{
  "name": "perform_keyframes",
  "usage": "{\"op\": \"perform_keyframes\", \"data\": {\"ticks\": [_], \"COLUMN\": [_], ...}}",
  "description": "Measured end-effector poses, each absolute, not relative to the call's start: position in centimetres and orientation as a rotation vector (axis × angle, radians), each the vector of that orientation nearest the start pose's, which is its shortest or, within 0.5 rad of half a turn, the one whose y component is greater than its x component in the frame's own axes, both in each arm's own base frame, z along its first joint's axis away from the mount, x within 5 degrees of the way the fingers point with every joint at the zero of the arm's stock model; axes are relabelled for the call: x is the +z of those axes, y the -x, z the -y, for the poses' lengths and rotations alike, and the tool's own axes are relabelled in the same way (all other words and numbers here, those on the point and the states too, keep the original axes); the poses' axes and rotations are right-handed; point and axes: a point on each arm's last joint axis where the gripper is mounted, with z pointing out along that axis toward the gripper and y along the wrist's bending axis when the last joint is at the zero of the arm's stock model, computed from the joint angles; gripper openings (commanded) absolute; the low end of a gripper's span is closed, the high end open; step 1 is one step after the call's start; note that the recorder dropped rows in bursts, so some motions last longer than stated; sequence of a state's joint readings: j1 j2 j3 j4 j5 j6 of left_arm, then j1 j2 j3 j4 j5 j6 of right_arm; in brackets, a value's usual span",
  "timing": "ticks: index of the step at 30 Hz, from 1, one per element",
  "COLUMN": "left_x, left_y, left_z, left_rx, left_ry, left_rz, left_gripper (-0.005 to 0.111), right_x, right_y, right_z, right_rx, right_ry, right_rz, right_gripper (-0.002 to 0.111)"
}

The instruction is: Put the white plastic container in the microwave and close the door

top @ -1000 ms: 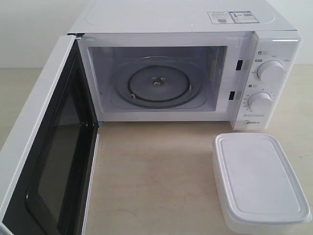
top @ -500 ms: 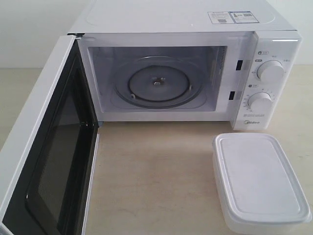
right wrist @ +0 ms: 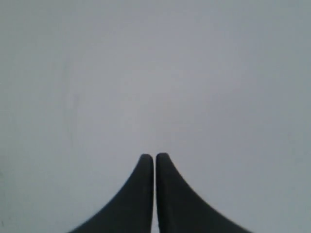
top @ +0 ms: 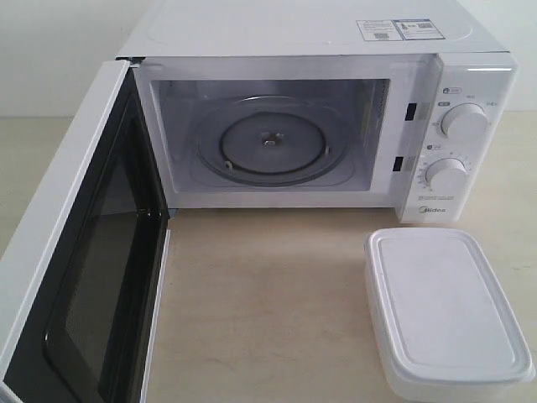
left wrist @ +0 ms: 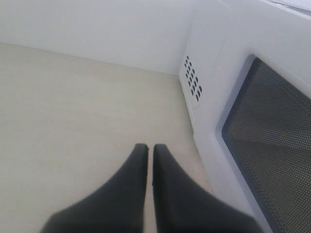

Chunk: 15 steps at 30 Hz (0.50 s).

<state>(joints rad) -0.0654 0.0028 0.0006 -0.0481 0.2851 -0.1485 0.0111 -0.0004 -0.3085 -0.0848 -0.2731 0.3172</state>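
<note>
Sitting lid-on toward the near right corner of the worktop, the white plastic container is resting flat in front of the control panel, outside the microwave and apart from it. The microwave is standing toward the worktop's rear edge with its cavity showing and the glass turntable lying bare inside. Two round knobs are sitting one above the other on the right-hand panel, and a sticker is lying on the top. The door is standing wide open, swinging out toward the near left corner, its black inner frame and dark window facing the cavity side. In the left wrist view the left tool is hovering over bare worktop just beside the door's outer face, where the dotted dark window and a cluster of vent holes on the white casing are showing; its fingers are lying almost together, only a thin slit parting them, and are gripping nothing. In the right wrist view the right tool is pointing at a plain pale grey surface that cannot be identified; its fingers are likewise pressing nearly together and are holding nothing.
</note>
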Motion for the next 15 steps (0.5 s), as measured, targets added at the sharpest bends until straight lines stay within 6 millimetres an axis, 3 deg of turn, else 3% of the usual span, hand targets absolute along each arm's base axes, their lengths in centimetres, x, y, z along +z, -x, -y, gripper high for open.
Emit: {"op": "perform_keyframes", "data": {"ticks": [4,8,9,10,11,12,13,15], "left_x": [18.7,18.7,18.7,18.7,18.7,18.7,18.7,18.7], "left_y": [-5.5,-5.5,-5.5,-5.5,-5.5,-5.5,-5.5,-5.5], "left_z": [0.5,0.5,0.5,0.5,0.5,0.5,0.5,0.5], "left_rx": [-0.198,-0.196,-0.196,-0.196,-0.195,-0.195,-0.195,-0.195], "left_ry": [0.103,0.102,0.102,0.102,0.101,0.101,0.101,0.101], "left_rz": [-1.773,-1.773,-1.773,-1.773,-1.773,-1.773,-1.773,-1.773], "left_gripper": [0.004,0.004,0.004,0.004,0.004,0.004,0.004,0.004], "right_x": [36.4,41.9,43.8,44.6,45.5,45.6,45.4,44.1], "right_y": [-0.1,-3.0,-4.7,-5.8,-8.2,-9.3,-11.9,-15.4], "right_z": [-0.2,-0.2,-0.2,-0.2,-0.3,-0.3,-0.4,-0.5], "right_rx": [0.255,0.136,0.094,0.087,0.075,0.073,0.052,0.024], "right_ry": [-0.074,-0.031,-0.013,-0.011,-0.007,-0.006,0.01,0.039], "right_rz": [-0.799,-0.897,-0.94,-0.962,-1.016,-1.041,-1.106,-1.206], "right_gripper": [0.0,0.0,0.0,0.0,0.0,0.0,0.0,0.0]}}
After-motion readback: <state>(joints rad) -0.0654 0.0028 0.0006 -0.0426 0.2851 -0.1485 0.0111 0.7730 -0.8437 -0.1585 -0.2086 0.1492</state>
